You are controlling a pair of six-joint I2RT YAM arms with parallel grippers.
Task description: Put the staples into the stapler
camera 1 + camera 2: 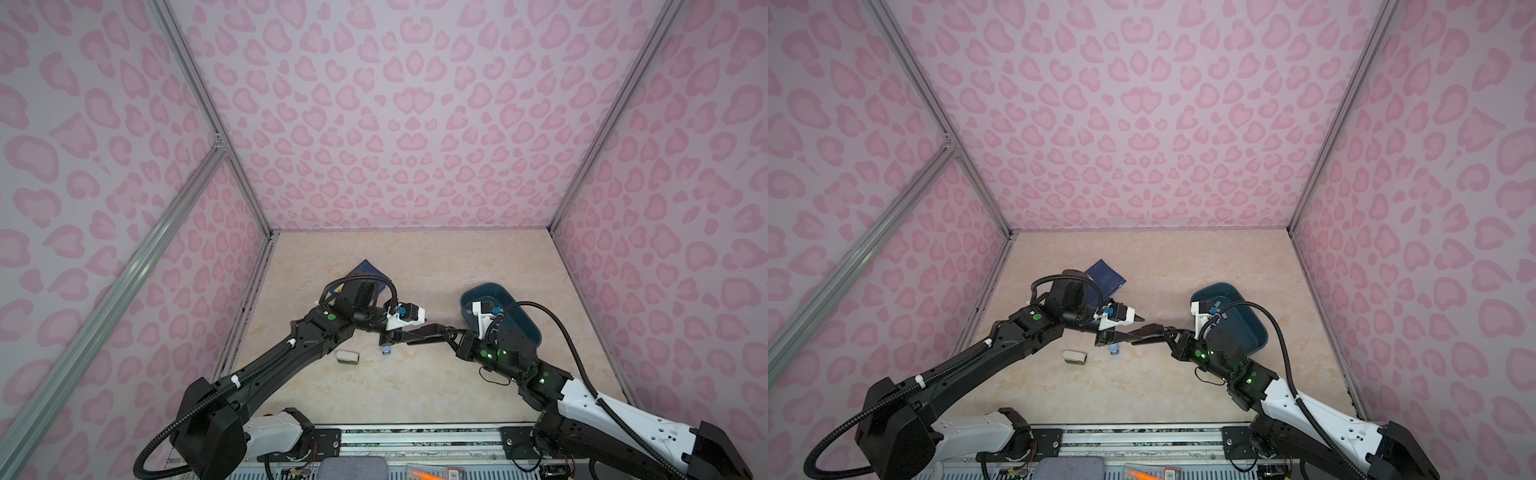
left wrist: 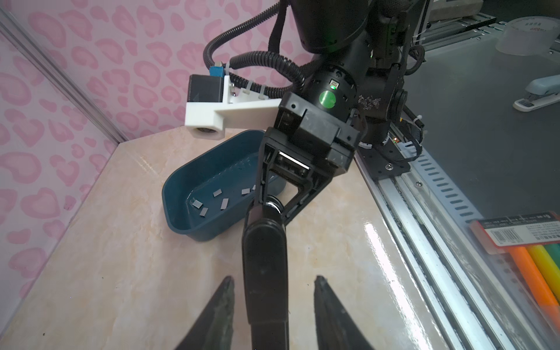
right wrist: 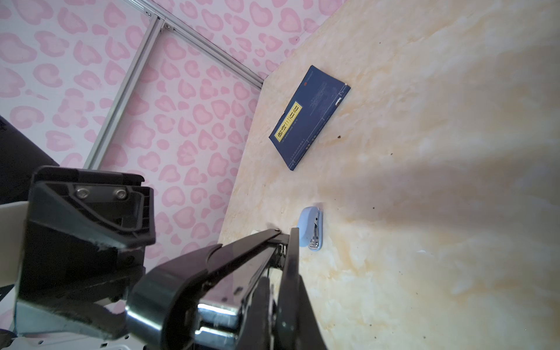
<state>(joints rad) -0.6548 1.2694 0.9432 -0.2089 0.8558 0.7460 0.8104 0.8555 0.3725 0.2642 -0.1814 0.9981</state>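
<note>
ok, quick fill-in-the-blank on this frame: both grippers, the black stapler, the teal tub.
1. The right gripper is ____ on the long black stapler.
2. The left gripper is ____, one finger on each side of the stapler's end, with a gap on both sides.
3. The dark teal plastic tub holds loose small flat grey metal ____.
Missing words: shut; open; staples.
</note>
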